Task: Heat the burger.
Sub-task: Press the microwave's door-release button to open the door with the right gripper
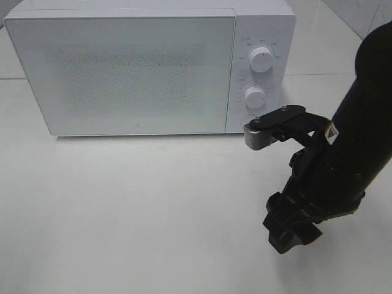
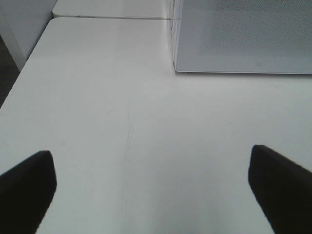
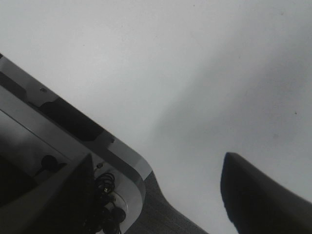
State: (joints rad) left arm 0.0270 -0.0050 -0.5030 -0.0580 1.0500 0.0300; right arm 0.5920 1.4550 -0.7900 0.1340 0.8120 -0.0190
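Observation:
The burger is out of view in every frame. The white microwave (image 1: 122, 67) stands at the back of the table with its door shut; its lower front corner shows in the left wrist view (image 2: 243, 34). My right gripper (image 1: 289, 237) hangs low over the table in front of the microwave's control panel, open and empty; in the right wrist view (image 3: 156, 204) its fingers (image 3: 253, 200) stand apart over bare table. My left gripper (image 2: 151, 195) is open and empty over the table, left of the microwave; it does not show in the exterior view.
The microwave has two white knobs, upper (image 1: 262, 60) and lower (image 1: 255, 96), on its right panel. The white table (image 1: 135, 208) spreads in front of it. Its left edge (image 2: 19, 78) shows in the left wrist view.

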